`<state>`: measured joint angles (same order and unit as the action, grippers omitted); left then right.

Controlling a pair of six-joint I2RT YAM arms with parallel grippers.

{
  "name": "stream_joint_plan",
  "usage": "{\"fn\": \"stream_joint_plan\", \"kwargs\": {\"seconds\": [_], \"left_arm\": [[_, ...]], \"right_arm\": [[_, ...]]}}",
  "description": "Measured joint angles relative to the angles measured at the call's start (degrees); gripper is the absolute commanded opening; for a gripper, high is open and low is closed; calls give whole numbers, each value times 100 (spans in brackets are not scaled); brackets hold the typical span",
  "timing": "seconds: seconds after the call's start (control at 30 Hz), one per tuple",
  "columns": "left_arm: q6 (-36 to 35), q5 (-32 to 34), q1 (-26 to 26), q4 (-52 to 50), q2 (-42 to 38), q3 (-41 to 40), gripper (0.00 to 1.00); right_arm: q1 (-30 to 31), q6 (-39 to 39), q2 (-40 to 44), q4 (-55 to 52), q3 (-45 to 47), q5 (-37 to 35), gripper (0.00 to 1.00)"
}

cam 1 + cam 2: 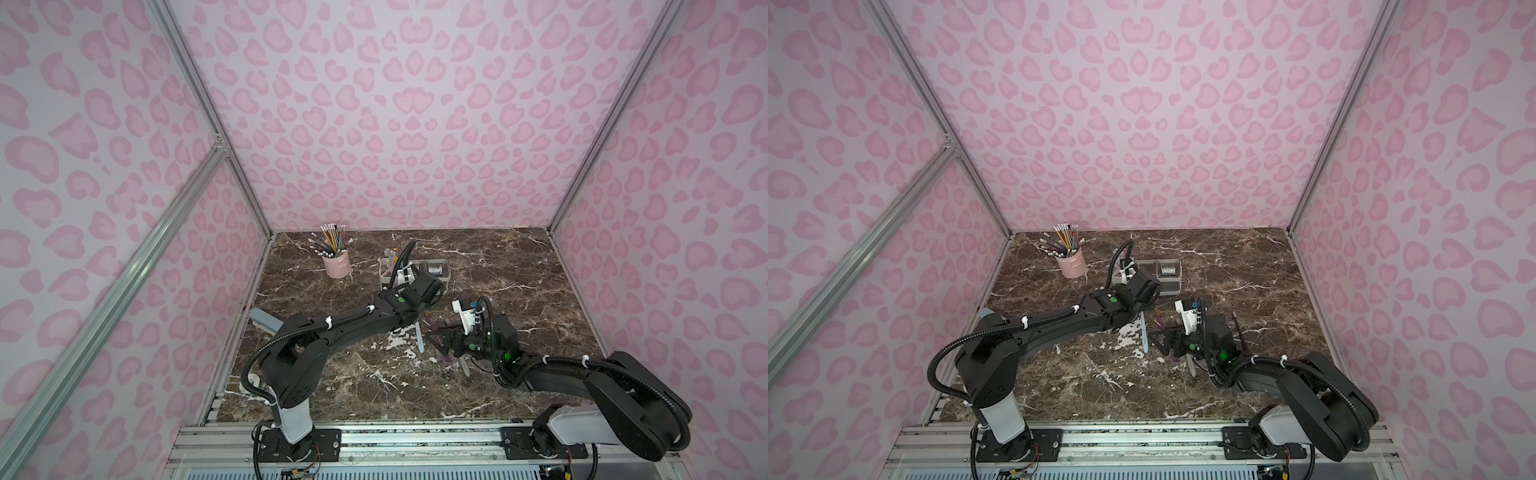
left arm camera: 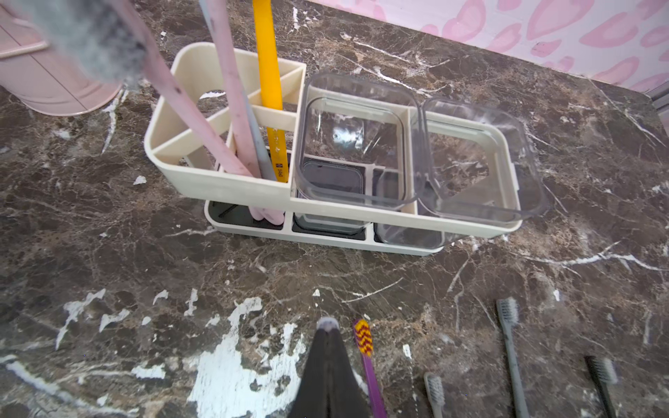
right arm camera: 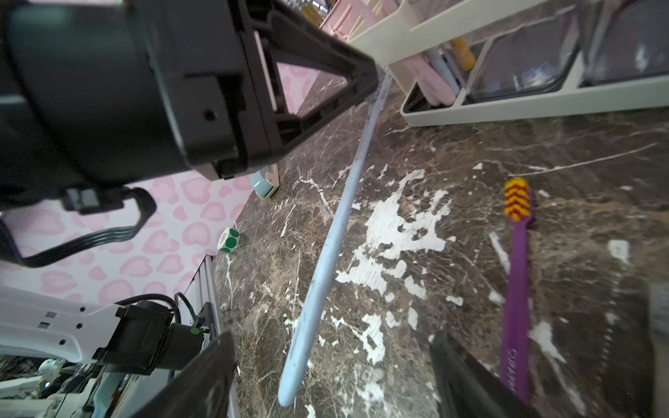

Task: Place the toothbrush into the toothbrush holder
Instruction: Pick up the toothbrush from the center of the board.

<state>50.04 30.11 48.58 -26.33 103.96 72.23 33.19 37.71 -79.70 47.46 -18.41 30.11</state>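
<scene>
Pale blue plastic toothbrush (image 3: 336, 246) clamped at its neck in closed left gripper (image 3: 374, 90), handle slanting down between spread jaws of right gripper (image 3: 327, 347); white open-frame plastic toothbrush holder (image 2: 224, 181) near, beyond left gripper.

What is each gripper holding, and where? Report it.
The left gripper pinches the light blue toothbrush near its head; the right gripper is open, holding nothing.

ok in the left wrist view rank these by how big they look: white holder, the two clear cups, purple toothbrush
1. white holder
2. clear cup by the slots and end clear cup: look alike, not ranked
3. purple toothbrush: thin, cut off at the edge, full length unsure
</scene>
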Motion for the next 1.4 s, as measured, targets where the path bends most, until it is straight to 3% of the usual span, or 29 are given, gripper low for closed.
{"fn": "stream_joint_plan", "kwargs": {"seconds": [0.2, 0.43, 1.0, 1.23, 1.4], "left_arm": [[2, -55, 11, 2, -96, -2, 2], [33, -175, 59, 7, -98, -50, 2], [87, -227, 61, 11, -192, -70, 3], [92, -223, 61, 4, -258, -79, 12], [90, -238, 59, 7, -304, -81, 28]], "right_arm": [[232, 17, -310, 70, -190, 223, 71], [369, 13, -490, 70, -323, 280, 46], [372, 20, -518, -140, -369, 164, 14], [361, 129, -518, -372, -369, -55, 2], [372, 74, -476, -341, -369, -2, 0]]}}
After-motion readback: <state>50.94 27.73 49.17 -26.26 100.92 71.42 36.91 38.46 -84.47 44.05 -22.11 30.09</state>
